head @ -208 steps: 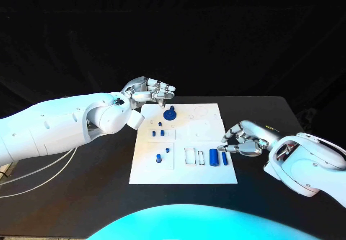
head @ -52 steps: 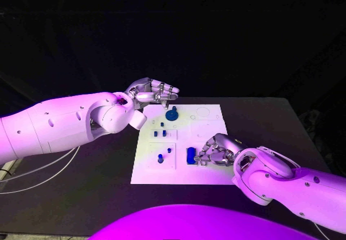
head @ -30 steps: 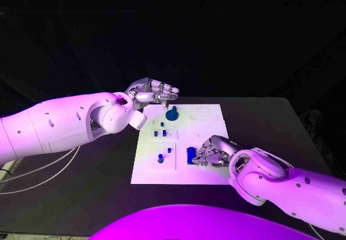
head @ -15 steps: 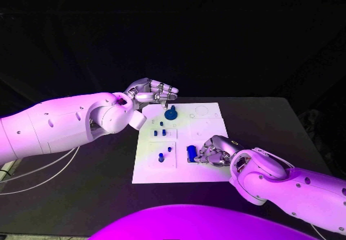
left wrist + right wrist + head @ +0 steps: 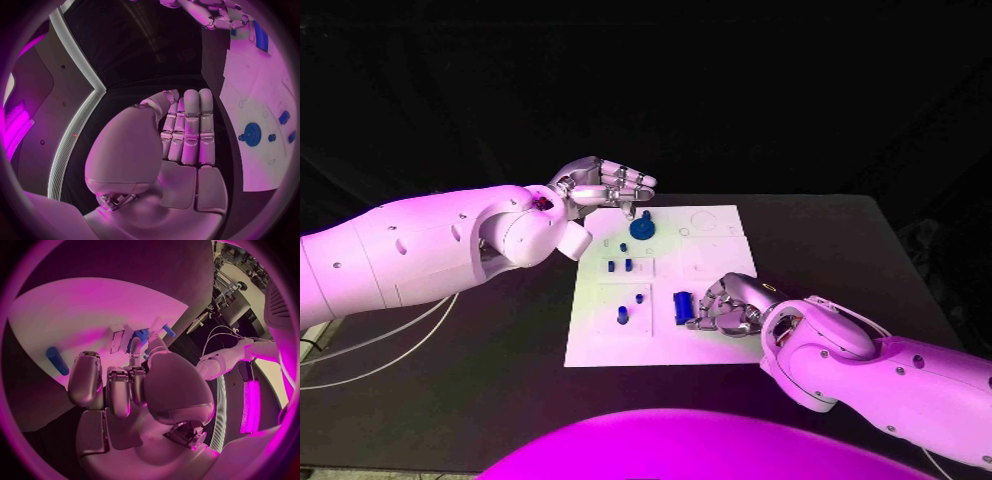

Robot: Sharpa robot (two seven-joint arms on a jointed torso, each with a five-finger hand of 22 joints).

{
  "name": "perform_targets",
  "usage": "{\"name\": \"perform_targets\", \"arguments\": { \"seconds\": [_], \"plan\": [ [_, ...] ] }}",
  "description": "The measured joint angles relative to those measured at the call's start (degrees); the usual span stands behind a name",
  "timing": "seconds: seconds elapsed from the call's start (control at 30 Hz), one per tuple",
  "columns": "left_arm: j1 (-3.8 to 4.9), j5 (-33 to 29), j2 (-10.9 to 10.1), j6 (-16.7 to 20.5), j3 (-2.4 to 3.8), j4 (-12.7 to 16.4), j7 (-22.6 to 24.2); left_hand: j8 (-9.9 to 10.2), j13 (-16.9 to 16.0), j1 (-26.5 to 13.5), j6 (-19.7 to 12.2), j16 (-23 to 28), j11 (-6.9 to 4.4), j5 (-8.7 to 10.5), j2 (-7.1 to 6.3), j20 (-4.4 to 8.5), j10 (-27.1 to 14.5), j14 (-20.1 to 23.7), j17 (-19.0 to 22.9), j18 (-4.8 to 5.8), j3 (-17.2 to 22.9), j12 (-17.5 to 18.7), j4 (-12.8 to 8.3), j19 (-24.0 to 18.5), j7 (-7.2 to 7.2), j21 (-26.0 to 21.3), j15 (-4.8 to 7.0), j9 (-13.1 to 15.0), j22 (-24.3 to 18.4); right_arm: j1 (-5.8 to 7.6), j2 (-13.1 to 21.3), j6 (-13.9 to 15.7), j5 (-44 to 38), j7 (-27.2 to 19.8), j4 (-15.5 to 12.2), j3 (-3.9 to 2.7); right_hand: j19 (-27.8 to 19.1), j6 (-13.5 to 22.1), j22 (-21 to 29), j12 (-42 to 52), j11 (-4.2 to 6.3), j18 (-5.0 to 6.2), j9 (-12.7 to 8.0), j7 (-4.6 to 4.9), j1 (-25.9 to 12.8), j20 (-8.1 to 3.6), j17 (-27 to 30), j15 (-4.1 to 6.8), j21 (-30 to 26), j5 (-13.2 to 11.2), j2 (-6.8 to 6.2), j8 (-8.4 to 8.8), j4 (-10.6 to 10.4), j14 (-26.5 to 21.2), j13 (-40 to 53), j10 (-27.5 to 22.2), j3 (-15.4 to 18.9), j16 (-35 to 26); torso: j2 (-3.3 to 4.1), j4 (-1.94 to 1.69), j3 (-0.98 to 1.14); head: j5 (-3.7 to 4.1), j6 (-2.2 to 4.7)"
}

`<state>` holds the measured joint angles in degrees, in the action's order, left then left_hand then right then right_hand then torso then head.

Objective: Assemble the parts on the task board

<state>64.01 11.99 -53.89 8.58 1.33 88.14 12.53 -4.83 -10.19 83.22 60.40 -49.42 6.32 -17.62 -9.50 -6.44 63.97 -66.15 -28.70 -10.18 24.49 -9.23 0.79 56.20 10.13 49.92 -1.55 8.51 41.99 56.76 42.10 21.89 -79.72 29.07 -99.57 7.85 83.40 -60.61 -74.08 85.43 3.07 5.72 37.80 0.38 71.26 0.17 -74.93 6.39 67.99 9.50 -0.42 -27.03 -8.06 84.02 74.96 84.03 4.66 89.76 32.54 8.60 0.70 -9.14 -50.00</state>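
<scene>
My right hand [image 5: 727,305] is closed beside a blue block [image 5: 682,306] lying on the task board [image 5: 718,345], presumably to seat it, while my left hand [image 5: 606,184] hovers clenched, empty, beside the blue disc [image 5: 642,228].

You see board [image 5: 678,285] mid-table [image 5: 834,240]; left hand [image 5: 606,186] over its far-left corner, right hand [image 5: 727,305] on near-right part, beside block [image 5: 682,307].
</scene>
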Motion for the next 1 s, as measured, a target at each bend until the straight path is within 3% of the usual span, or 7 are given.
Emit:
{"name": "perform_targets", "arguments": {
  "seconds": [0.17,0.37,0.47,0.6,0.83,1.0],
  "plan": [
    [0.0,0.0,-0.1,0.0,0.0,0.0,0.0,0.0,0.0,0.0,0.0,0.0,0.0,0.0,0.0,0.0,0.0,0.0,0.0,0.0,0.0,0.0,0.0,0.0,0.0,0.0,0.0,0.0,0.0,0.0,0.6,-0.1,0.2,-0.2,-0.2,0.0,0.0,0.0,-0.1,0.2,0.0,0.0,0.2,0.0,0.0,0.0,0.0,0.0,0.0,0.0,0.04,0.0,0.3,0.0,0.0,0.0,-0.3,0.0,-0.01,-0.01,-0.01,0.0,0.0],
    [0.0,0.0,-0.1,0.0,0.0,0.0,0.0,0.0,0.0,0.0,-0.2,0.0,0.0,0.0,0.0,0.0,0.0,0.0,0.0,0.0,0.0,0.0,0.0,0.0,0.2,0.0,0.0,0.0,0.0,0.01,1.2,-0.1,0.2,-0.3,-0.2,0.0,0.0,0.0,-0.2,0.3,-0.01,0.0,0.3,0.0,1.0,0.0,0.0,-0.01,0.0,1.5,1.02,0.0,0.6,0.0,0.2,0.0,-0.8,0.0,-0.01,-0.01,0.0,0.03,0.0],
    [0.0,0.0,-0.1,0.0,0.0,0.0,0.0,0.0,0.0,0.0,-0.2,0.0,0.0,0.0,0.0,0.0,0.0,0.0,0.0,0.0,0.0,0.0,0.0,0.0,0.2,0.0,0.0,0.0,0.0,0.22,2.3,0.1,0.3,-0.8,-0.5,0.02,0.0,1.1,-0.1,0.2,-0.11,0.0,0.1,0.54,1.7,0.0,0.0,-0.01,-0.5,2.9,1.69,0.52,0.8,0.0,0.3,-0.1,-1.7,0.0,-0.01,-0.01,0.0,0.1,0.0],
    [0.0,0.0,-0.2,0.0,-0.01,0.0,0.0,0.0,0.0,0.0,-0.2,0.0,0.0,0.0,0.0,0.0,0.0,0.0,0.0,0.0,0.0,0.0,0.0,0.0,0.2,0.0,0.0,0.0,0.0,1.57,5.2,0.6,1.4,-2.5,-1.6,0.03,-0.5,3.8,0.8,-0.7,-1.3,0.0,-2.3,2.18,3.0,0.52,0.0,-1.09,-2.0,3.8,3.04,5.02,1.8,0.0,0.4,0.0,-4.3,0.0,-0.06,0.07,0.0,0.23,0.0],
    [0.0,0.0,-0.3,0.0,-0.01,0.0,0.0,0.0,0.0,0.0,-0.2,0.0,0.0,0.0,0.0,0.0,0.0,0.0,0.0,0.0,0.0,0.0,0.0,0.0,0.2,0.0,0.0,0.0,0.0,4.52,11.1,0.4,2.8,-4.6,-3.2,-0.1,-0.4,2.7,0.4,-0.9,-2.62,0.0,-6.8,3.51,3.9,1.48,0.0,-2.14,-2.0,2.9,3.26,11.97,2.2,0.0,0.4,0.0,-7.5,0.0,-0.16,0.24,-0.04,0.78,0.0],
    [0.01,0.0,-0.2,0.0,-0.01,0.1,0.0,0.0,0.0,0.0,-0.2,0.0,0.0,0.0,0.0,0.0,0.0,0.0,0.0,0.0,0.0,0.0,0.0,0.0,0.2,0.0,0.0,0.0,0.0,4.46,12.4,-0.9,2.3,-4.8,-2.3,-0.03,-0.4,1.9,0.1,-1.4,-2.8,0.0,-9.8,4.35,3.9,1.88,0.0,-2.41,-2.0,2.7,3.25,15.45,1.9,-0.1,0.4,0.1,-9.0,0.0,-0.22,0.43,-0.04,1.03,0.0]
  ]
}}
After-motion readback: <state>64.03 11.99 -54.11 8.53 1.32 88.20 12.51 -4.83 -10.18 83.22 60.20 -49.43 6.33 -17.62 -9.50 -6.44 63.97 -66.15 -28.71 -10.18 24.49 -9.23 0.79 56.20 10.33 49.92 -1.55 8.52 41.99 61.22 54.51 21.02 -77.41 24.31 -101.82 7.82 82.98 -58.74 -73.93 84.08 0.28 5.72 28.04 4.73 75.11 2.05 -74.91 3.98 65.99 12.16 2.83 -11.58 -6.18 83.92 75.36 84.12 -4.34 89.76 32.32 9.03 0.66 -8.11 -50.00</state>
